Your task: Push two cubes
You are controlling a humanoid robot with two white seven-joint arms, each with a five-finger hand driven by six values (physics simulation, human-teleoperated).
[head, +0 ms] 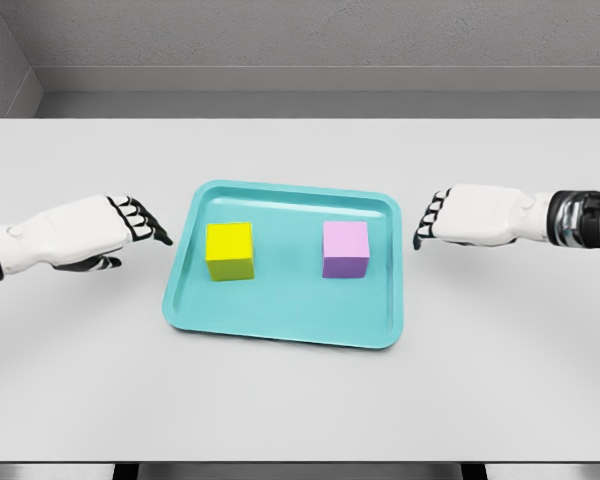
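Flanking my tray (285,325) on the worktop (300,400), left robot hand (90,232) and right robot hand (470,215) hover with fingers relaxed, empty; the rim stands between them and the yellow cube (229,250) and purple cube (345,248).

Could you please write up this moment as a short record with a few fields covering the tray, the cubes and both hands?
surface: grey table
tray: teal tray, near the table's middle
yellow cube: on the tray, left part
purple cube: on the tray, right part, apart from the yellow one
left hand: outside the tray's left edge, fingers relaxed, holding nothing
right hand: outside the tray's right edge, holding nothing
contact: neither hand touches a cube
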